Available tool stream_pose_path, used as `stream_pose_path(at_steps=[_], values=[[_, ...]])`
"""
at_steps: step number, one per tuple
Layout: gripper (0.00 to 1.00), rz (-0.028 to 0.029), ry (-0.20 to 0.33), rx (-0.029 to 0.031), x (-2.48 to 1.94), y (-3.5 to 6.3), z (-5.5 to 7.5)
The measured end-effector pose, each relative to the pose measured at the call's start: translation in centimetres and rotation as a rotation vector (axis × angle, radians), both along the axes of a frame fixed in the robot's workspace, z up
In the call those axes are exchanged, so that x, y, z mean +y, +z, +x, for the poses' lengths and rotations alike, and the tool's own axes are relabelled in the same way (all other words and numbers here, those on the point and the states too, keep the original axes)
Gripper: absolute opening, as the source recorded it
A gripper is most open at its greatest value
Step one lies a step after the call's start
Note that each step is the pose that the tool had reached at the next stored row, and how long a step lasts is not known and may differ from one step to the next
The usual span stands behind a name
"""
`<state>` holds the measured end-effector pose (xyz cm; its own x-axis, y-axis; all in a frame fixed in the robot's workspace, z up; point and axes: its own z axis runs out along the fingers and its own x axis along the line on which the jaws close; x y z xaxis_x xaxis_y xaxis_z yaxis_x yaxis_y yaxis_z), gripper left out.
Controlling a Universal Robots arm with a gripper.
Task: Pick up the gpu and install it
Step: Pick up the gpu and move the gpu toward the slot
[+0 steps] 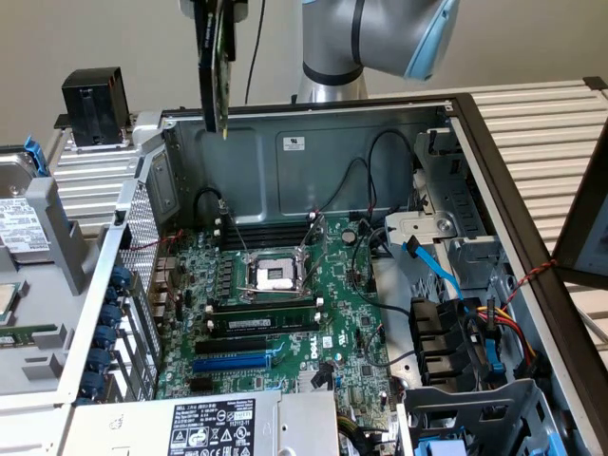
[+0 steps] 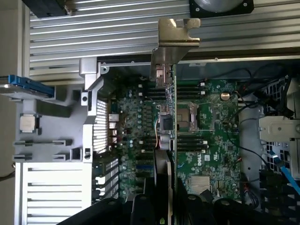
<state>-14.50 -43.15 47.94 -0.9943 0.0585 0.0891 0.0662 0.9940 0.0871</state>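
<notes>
A slatted aluminium worktop carries an open grey steel computer case. A large green motherboard covers the case floor. A grey power supply box with a black label sits against the case's near edge. The silver and pale blue robot arm rises behind the case's far wall.

The gpu, a small green circuit card with a black cooler shroud and a silver metal end bracket, hangs edge-down in the air above the case's far corner on the exterior view's left. It is well clear of the board. The jaws are closed on it, one on each face.

A black block stands near the worktop's far edge, beside that corner. On the board lie a square silver processor socket, a thin long black memory stick and a blue expansion slot. Black cables loop over the board's far side, and blue data cables cross beside it.
</notes>
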Motion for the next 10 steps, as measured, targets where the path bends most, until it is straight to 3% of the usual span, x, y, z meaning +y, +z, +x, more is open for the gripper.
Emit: stream_pose_path(at_steps=[7, 10], values=[[0.27, -0.0024, 0.014, -0.0004, -0.02, -1.24, 1.3], [0.27, -0.0058, 0.046, -0.0026, -0.02, -1.53, 1.4]])
